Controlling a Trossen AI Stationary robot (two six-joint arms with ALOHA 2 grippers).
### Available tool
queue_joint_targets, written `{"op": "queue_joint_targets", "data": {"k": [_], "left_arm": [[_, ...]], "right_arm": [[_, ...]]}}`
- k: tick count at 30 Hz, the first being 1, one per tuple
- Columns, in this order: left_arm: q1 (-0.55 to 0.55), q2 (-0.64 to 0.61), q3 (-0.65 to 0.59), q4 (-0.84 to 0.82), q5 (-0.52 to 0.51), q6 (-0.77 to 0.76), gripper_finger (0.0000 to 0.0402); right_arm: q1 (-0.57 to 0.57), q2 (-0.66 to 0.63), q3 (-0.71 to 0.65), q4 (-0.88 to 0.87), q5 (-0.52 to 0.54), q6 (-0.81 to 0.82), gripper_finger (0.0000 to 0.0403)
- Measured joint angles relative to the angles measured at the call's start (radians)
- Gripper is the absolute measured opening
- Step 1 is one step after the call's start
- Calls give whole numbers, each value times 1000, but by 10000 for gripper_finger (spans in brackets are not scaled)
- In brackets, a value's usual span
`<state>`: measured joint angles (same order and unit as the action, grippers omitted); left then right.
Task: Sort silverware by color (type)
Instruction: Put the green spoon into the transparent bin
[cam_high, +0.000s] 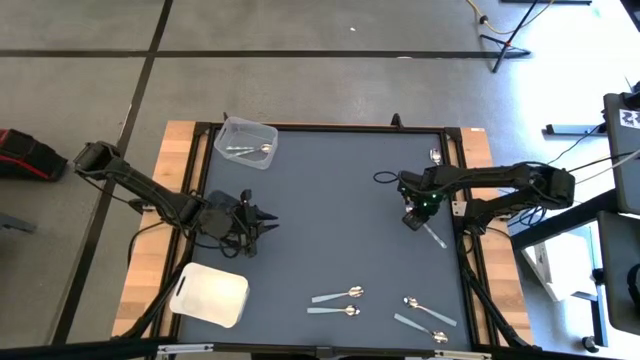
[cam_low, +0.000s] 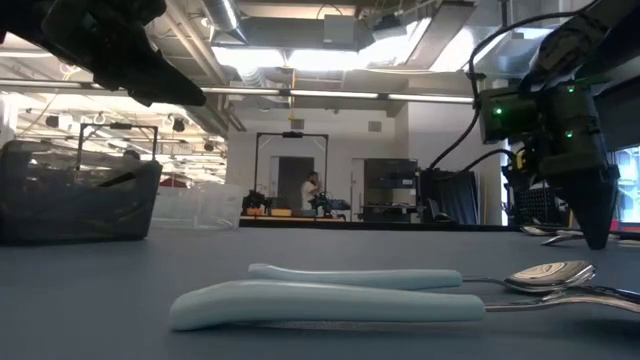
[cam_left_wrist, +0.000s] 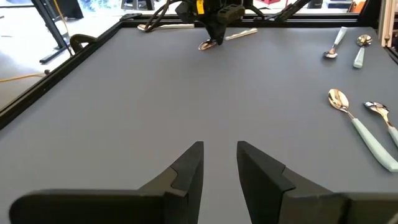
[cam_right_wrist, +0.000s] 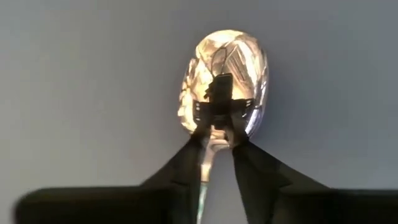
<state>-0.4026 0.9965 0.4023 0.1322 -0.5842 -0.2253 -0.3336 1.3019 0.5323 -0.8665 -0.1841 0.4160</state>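
While right tool (cam_right_wrist: 216, 155) pinches a glossy oval-bowled spoon's (cam_right_wrist: 225, 81) neck | left tool (cam_left_wrist: 220, 163) slightly parted, empty

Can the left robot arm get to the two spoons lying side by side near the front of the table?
Probably yes. The left gripper hovers over bare mat, and nothing lies between it and the two light-handled spoons. The right gripper is busy farther off with another spoon.
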Motion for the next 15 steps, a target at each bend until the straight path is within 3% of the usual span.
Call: {"op": "queue_joint_targets", "data": {"k": [5,15], "left_arm": [[0,0,0,0,0,0,92],[20,0,0,70,-56,75,92]], "right_arm": [[0,3,16,-5,-5,-17,10],[1,3,157,-28,49,-151,4]]}}
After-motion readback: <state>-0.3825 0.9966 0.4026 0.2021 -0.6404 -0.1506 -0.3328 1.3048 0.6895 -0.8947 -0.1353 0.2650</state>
